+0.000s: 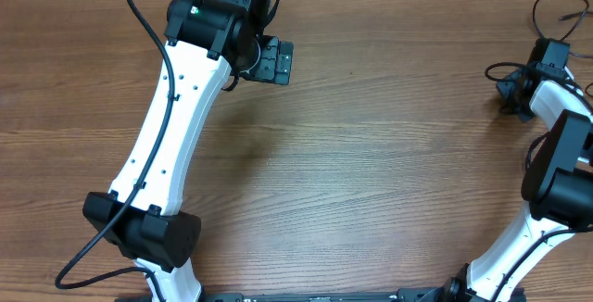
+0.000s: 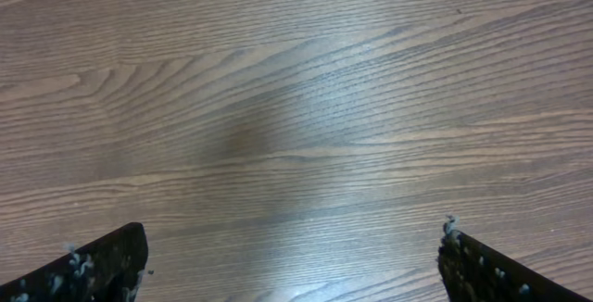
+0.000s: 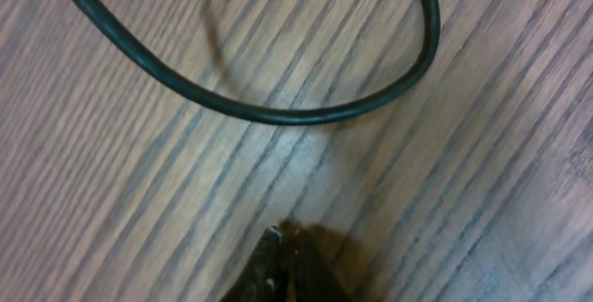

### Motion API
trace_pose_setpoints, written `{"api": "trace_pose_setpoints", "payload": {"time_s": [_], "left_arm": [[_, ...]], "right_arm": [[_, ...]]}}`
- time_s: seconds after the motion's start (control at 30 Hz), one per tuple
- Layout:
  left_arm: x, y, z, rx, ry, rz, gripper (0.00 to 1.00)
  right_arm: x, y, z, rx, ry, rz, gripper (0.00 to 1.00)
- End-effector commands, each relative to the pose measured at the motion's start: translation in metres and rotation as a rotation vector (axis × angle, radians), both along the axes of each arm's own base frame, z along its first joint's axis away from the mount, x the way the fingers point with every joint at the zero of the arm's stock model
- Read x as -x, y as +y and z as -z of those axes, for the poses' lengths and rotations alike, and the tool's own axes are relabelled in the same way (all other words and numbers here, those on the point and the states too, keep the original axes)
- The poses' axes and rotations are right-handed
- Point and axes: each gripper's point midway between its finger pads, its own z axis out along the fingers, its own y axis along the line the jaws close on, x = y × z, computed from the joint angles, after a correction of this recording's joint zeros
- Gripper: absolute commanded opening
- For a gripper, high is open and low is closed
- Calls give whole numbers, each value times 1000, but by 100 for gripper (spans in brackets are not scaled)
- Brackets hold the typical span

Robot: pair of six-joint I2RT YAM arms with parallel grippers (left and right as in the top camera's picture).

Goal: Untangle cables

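Cable [image 3: 287, 117] bends in U, open end up-frame; left gripper [image 2: 294, 246] wide, right gripper [image 3: 283, 243] pinched empty.

Black cable [image 3: 278, 115], brown wood-grain table [image 2: 296, 107], white arms [image 1: 172, 126] with black joints

The cable [image 3: 278, 115] loop (slightly blurred) runs off the right wrist view's top edge, its ends unseen.
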Motion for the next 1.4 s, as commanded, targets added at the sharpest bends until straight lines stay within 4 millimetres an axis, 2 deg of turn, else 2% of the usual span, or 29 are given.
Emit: {"api": "trace_pose_setpoints", "payload": {"time_s": [0.0, 0.03, 0.07, 0.13, 0.3, 0.53, 0.63, 0.7, 0.77, 0.9, 0.97, 1.03, 1.07, 1.1, 1.13, 1.23, 1.33, 1.37], "left_arm": [[-3, -1, -6, 20, -18, -13, 100], [-3, -1, -6, 20, -18, -13, 100], [-3, -1, -6, 20, -17, -13, 100], [-3, -1, -5, 20, -16, -13, 100], [-3, -1, -6, 20, -17, -13, 100], [-6, -2, -7, 25, -29, -13, 100], [-5, -2, -7, 27, -28, -16, 100], [-5, -2, -7, 29, -29, -20, 100], [-6, -3, -7, 30, -30, -23, 100], [-6, -3, -7, 31, -33, -23, 100], [-6, -3, -7, 32, -33, -23, 100], [-6, -3, -7, 32, -33, -23, 100], [-6, -3, -7, 31, -33, -23, 100], [-6, -3, -7, 31, -33, -23, 100], [-7, -3, -7, 32, -33, -23, 100], [-7, -3, -8, 33, -37, -23, 100], [-10, -4, -9, 38, -47, -25, 100], [-11, -4, -9, 41, -52, -27, 100]], "right_arm": [[-27, 4, -34, 83, -40, -264, 53], [-29, 6, -37, 106, -27, -332, 80], [-30, 5, -40, 138, -10, -390, 85], [-29, -1, -42, 206, 31, -450, 85], [-29, -11, -46, 268, 52, -437, 85], [-57, -20, -69, 410, -33, -529, 87], [-60, -22, -69, 429, -40, -537, 80], [-60, -24, -61, 422, -36, -537, 70], [-59, -24, -46, 404, -18, -541, 68], [-51, -20, -2, 346, 54, -557, 67], [-44, -17, 18, 313, 95, -567, 55], [-41, -14, 24, 296, 111, -568, 42], [-41, -15, 24, 297, 111, -568, 27], [-42, -15, 22, 301, 108, -566, 8], [-43, -16, 16, 308, 103, -564, 4], [-49, -18, -13, 322, 81, -556, 4], [-61, -23, -66, 344, 13, -510, 4], [-66, -25, -91, 344, -30, -470, 4]]}}
